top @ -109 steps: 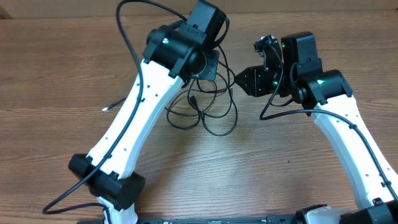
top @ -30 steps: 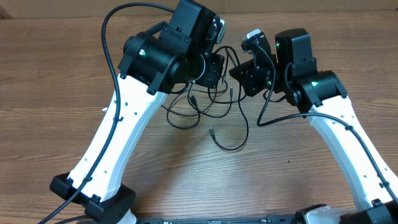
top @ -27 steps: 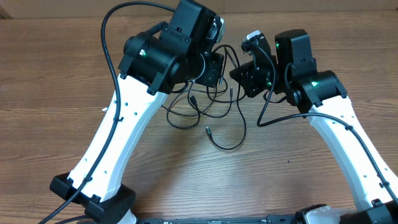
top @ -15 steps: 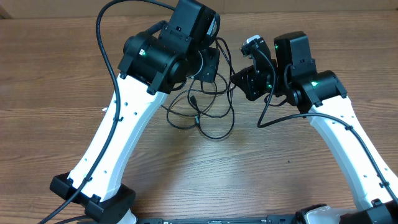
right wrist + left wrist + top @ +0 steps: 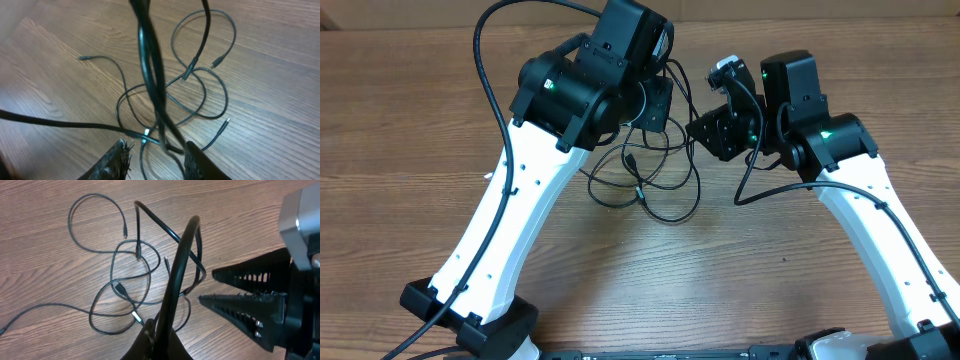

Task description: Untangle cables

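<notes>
The cables (image 5: 645, 180) lie as thin black tangled loops with small plug ends on the wooden table, between the two arms. My left gripper (image 5: 655, 105) hangs above them, shut on a strand of the cables (image 5: 137, 255) that rises from its fingertips and arches over. In the left wrist view that gripper (image 5: 159, 325) sits at the bottom edge. My right gripper (image 5: 703, 130) is just right of it, open. In the right wrist view its jaws (image 5: 157, 162) stand apart with lifted strands of the cables (image 5: 192, 72) passing loosely between them.
A thick black cable wired to the left arm (image 5: 510, 20) arcs over the back left of the table. One thin strand runs off to the left and ends in a small pale plug (image 5: 492, 175). The two white arms flank the tangle.
My right gripper has closed a little. The plug end that was out toward the front has moved back into the tangle. The left gripper stays shut and has risen a little.
</notes>
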Tool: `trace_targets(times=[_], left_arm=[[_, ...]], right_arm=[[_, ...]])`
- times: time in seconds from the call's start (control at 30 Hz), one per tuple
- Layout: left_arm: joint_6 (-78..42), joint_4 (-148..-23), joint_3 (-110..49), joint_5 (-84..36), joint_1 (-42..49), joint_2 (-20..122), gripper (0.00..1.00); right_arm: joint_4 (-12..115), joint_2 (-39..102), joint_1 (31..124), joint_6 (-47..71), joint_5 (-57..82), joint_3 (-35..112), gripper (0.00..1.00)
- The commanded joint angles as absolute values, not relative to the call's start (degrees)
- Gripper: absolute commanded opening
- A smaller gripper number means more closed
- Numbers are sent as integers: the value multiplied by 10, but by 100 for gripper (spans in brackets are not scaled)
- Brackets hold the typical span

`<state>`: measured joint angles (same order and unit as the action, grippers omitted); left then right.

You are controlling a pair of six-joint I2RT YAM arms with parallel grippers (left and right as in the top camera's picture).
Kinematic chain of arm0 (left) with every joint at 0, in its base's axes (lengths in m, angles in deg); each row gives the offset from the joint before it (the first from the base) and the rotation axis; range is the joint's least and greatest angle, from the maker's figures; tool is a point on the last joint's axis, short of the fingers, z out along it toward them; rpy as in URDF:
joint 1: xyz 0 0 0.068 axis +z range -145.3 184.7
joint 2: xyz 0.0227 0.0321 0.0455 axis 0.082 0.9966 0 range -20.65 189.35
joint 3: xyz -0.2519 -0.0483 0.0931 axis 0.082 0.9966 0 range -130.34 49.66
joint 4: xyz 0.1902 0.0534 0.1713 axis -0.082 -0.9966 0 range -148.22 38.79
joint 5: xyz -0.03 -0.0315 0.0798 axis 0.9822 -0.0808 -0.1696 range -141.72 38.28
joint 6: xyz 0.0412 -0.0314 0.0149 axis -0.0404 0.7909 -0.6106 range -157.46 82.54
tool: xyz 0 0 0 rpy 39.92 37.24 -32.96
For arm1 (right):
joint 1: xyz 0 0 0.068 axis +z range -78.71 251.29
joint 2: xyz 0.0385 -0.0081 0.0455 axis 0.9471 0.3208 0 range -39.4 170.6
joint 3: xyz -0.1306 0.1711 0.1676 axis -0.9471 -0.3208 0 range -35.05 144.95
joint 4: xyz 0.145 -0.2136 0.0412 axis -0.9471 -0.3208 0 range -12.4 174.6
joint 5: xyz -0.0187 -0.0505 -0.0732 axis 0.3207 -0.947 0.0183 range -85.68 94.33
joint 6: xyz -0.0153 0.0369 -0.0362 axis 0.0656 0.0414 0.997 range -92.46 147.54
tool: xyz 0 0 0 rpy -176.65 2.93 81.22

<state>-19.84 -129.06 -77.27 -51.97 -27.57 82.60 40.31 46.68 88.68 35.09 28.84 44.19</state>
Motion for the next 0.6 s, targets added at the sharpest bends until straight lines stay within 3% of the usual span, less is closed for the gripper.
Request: trace_targets(times=[0.0, 0.57], left_arm=[[-199, -1294, -787, -519, -279, 813, 4], [-288, -1294, -787, -447, -279, 796, 4]], right_arm=[[408, 455, 889, 356, 246, 455, 35], [406, 455, 889, 431, 295, 455, 35]])
